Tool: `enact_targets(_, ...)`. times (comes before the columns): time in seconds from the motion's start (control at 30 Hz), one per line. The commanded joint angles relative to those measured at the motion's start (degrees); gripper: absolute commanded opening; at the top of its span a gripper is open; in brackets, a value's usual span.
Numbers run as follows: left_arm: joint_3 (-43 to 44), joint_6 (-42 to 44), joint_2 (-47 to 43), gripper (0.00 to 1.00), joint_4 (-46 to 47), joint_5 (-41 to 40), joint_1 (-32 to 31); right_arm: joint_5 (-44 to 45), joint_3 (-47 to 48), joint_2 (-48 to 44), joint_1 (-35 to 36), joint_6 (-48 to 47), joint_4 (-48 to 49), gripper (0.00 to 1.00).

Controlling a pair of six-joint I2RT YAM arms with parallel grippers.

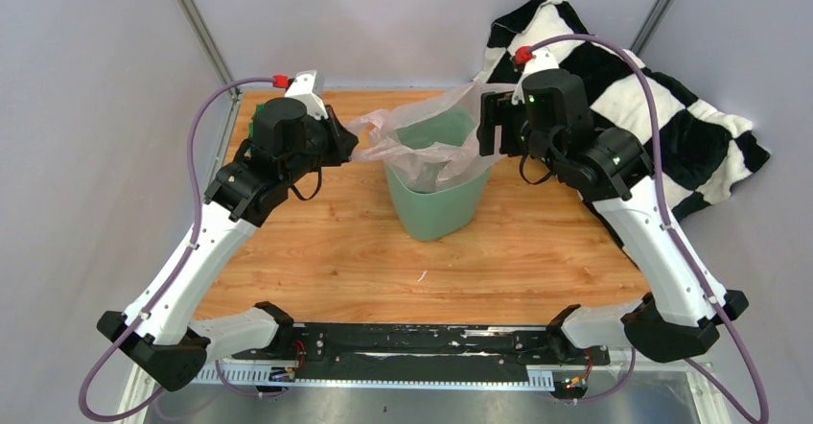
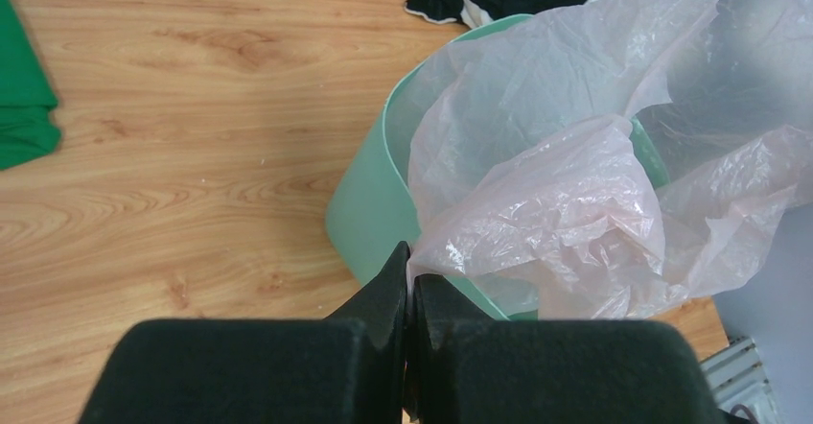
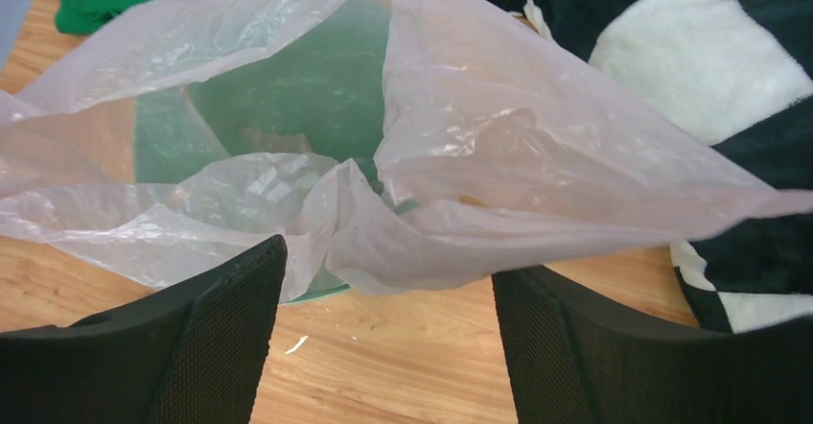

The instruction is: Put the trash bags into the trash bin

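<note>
Fingers (image 2: pixel 383 294), left gripper (image 2: pixel 410 275): pressed together, pinching a thin fold of the trash bag (image 2: pixel 556 184) just out to the left of the trash bin (image 2: pixel 364 213). Fingers (image 3: pixel 225 318), right gripper (image 3: pixel 383 261): spread wide, gripping nothing, with a loose flap of film drooping between them (no contact visible on either side).

Location of bag: draped over the rim, mouth partly open, sunk partway into the bin. Much of the film billowing above the rim and spilling outward on the right, toward the checkered cushion (image 1: pixel 662 107). Bin standing on the table (image 1: pixel 336 251), between the two arms. Small green cloth (image 2: pixel 19 107) well apart at the far left, not involved.

Assessed as mid-step: bag over the bin, not yet down inside.

Recommended for the step in hand:
- Close the right gripper on the flap hanging between its fingers before anything else.
- Gather both holds toward the centre of the opening, not across the rim.
- Lower together, straight down, pushing film below the rim rather than dragging the bin sideways.
- Expect crinkly film to puff back up; press deep before letting go.
- Avoid a one-sided pull, likely to tip a light bin.
</note>
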Motion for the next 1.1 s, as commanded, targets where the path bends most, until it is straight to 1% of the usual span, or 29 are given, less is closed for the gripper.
enact_targets(0.0, -0.21, 1.11, -0.57, 0.00, -0.52, -1.39, -0.28, 0.06, -2.13, -3.32, -0.58, 2.20, 4.95, 0.79)
enact_targets(0.1, -0.31, 1.44, -0.57, 0.00, -0.74, -1.81, -0.25, 3.31, -3.85, -3.00, -1.29, 2.07, 4.96, 0.73)
enact_targets(0.17, -0.39, 1.83, -0.48, 0.00, -1.38, -2.05, -0.24, 3.98, -6.01, -3.66, -1.90, 2.14, 4.70, 0.64)
enact_targets(0.2, -0.58, 2.05, -0.49, 0.00, -1.72, -2.03, -0.24, 3.94, -7.46, -4.30, -2.14, 2.25, 4.60, 0.57)
enact_targets(0.23, -0.83, 2.26, -0.61, 0.00, -1.98, -1.94, -0.22, 3.74, -9.02, -4.93, -2.23, 2.37, 4.54, 0.52)
enact_targets(0.27, -1.24, 2.33, -0.84, 0.00, -2.24, -1.78, -0.24, 3.49, -10.37, -5.55, -2.40, 2.66, 4.27, 0.43)
enact_targets(0.3, -1.67, 2.49, -1.20, 0.00, -2.50, -1.58, -0.21, 2.83, -11.32, -6.06, -2.47, 3.02, 3.86, 0.31)
enact_targets(0.37, -2.82, 2.82, -1.84, 0.00, -3.50, -1.12, -0.20, 2.30, -12.54, -7.19, -2.44, 3.73, 2.57, 0.15)
enact_targets(0.47, -4.61, 2.84, -2.88, 0.00, -4.97, 0.00, -0.18, 2.77, -13.85, -9.60, -2.47, 3.84, 0.39, 0.01)
enact_targets(0.5, -5.51, 2.74, -3.43, 0.00, -5.30, 0.42, -0.16, 2.49, -14.37, -10.21, -2.46, 3.87, -0.28, 0.00)
enact_targets(0.53, -6.32, 2.63, -3.97, 0.00, -5.43, 0.79, -0.15, 2.00, -14.80, -10.75, -2.41, 4.15, -0.99, 0.00)
enact_targets(0.57, -7.25, 2.64, -4.52, 0.00, -5.46, 1.17, -0.15, 1.10, -15.19, -11.14, -2.44, 4.36, -1.57, 0.02)
enact_targets(0.6, -7.68, 2.68, -4.87, 0.00, -5.57, 1.57, -0.15, 0.05, -15.56, -11.57, -2.43, 4.79, -1.99, 0.07)
enact_targets(0.67, -8.02, 2.86, -5.21, 0.00, -5.68, 2.30, -0.15, -2.49, -16.18, -12.41, -2.39, 5.84, -1.68, 0.26)
enact_targets(0.73, -7.82, 2.98, -4.96, 0.00, -5.65, 3.22, -0.15, -5.33, -15.69, -12.81, -2.40, 6.66, -0.93, 0.37)
enact_targets(0.87, -7.83, 3.22, -4.34, 0.00, -5.60, 4.71, -0.15, -10.24, -13.91, -13.59, -1.66, 7.01, 1.72, 0.53)
enact_targets(0.97, -7.94, 3.39, -4.03, 0.00, -5.56, 5.18, -0.15, -10.21, -12.55, -13.70, -1.38, 6.51, 2.44, 0.65)
enact_targets(1.07, -7.86, 3.47, -3.89, 0.00, -5.62, 5.47, -0.15, -8.28, -11.61, -12.76, -1.26, 6.20, 3.13, 0.71)
